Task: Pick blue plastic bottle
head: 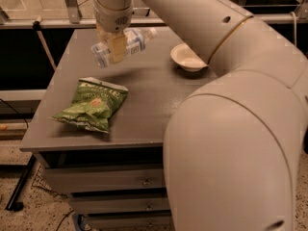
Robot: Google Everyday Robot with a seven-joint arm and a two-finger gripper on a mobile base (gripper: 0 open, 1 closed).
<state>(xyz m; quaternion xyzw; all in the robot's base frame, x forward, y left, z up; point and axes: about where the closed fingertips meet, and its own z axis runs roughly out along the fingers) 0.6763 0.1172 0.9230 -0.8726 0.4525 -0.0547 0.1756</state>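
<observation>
The blue plastic bottle (pixel 129 44) is a small clear bottle with a pale blue-and-white label and a white cap pointing right. It hangs tilted in the air above the grey table (pixel 149 100), clear of the surface. My gripper (pixel 115 49) reaches down from the wrist at the top of the camera view and is shut on the bottle's middle, one tan finger (pixel 117 46) across its front.
A green chip bag (pixel 92 104) lies flat at the table's front left. A white bowl (pixel 186 57) sits at the back right, next to my arm (pixel 231 129), which fills the right half of the view. Drawers are below the tabletop.
</observation>
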